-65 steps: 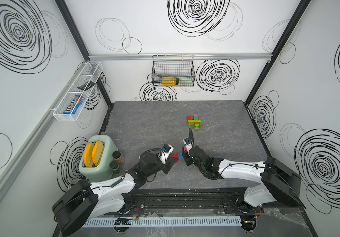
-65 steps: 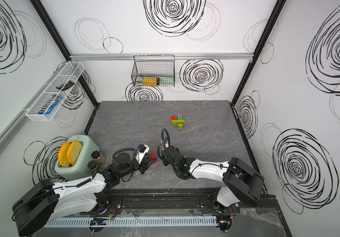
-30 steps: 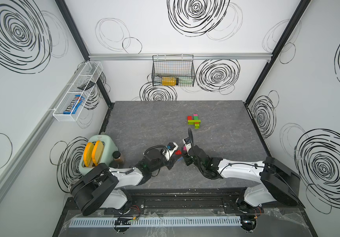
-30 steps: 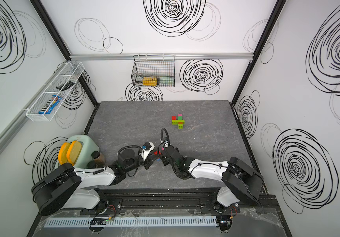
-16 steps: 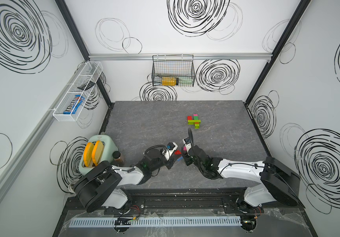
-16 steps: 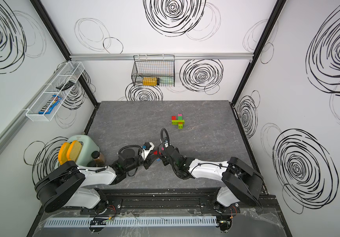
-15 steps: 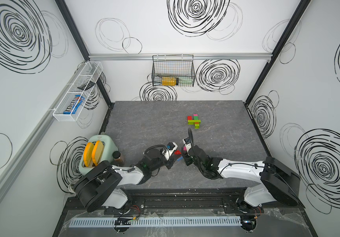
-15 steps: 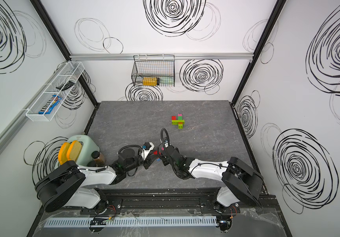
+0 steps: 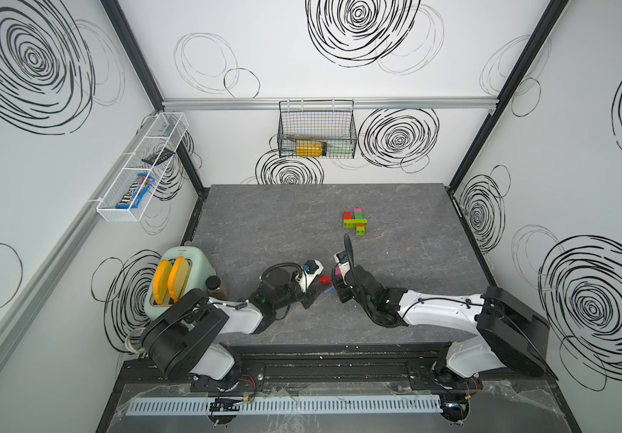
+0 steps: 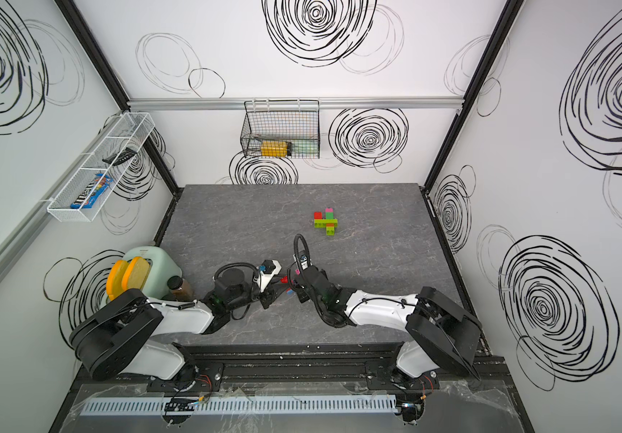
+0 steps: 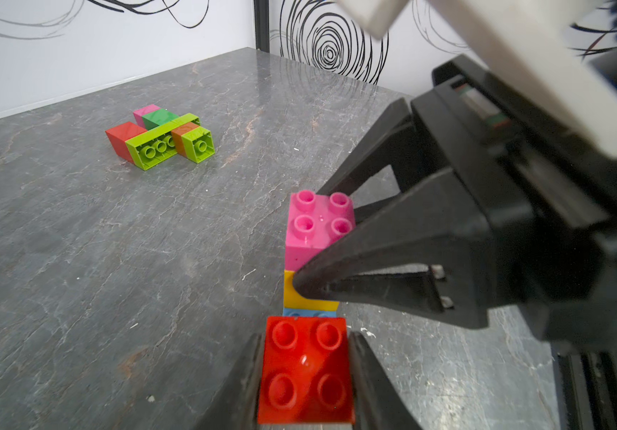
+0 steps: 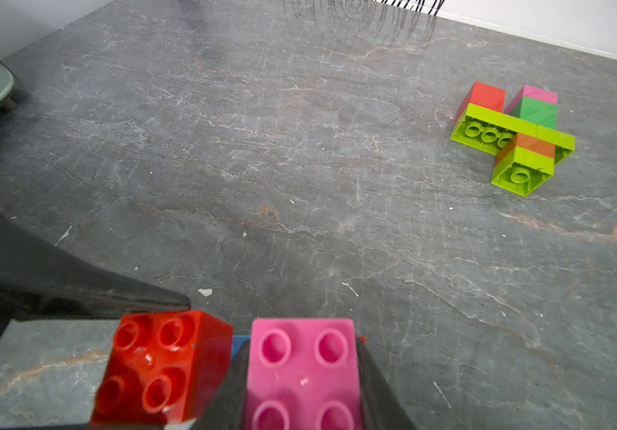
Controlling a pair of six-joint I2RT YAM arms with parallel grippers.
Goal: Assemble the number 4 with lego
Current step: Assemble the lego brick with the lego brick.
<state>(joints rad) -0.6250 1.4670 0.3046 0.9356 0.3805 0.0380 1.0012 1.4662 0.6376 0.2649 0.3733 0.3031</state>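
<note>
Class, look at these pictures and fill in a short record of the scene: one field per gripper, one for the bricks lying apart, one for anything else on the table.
left gripper: shut on a red brick
right gripper: shut on a stack, pink over yellow over blue
red brick and stack: side by side; contact cannot be told
cluster: red, pink, dark green, lime and orange bricks joined, lying on the table beyond both grippers
other: toaster beside the left arm

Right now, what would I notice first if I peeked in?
Near the front of the grey table, the left pincer grips a red brick, close beside the right pincer holding a pink-topped stack. Farther back lies a brick cluster, lime green, red and pink. A mint toaster stands at the left edge.
</note>
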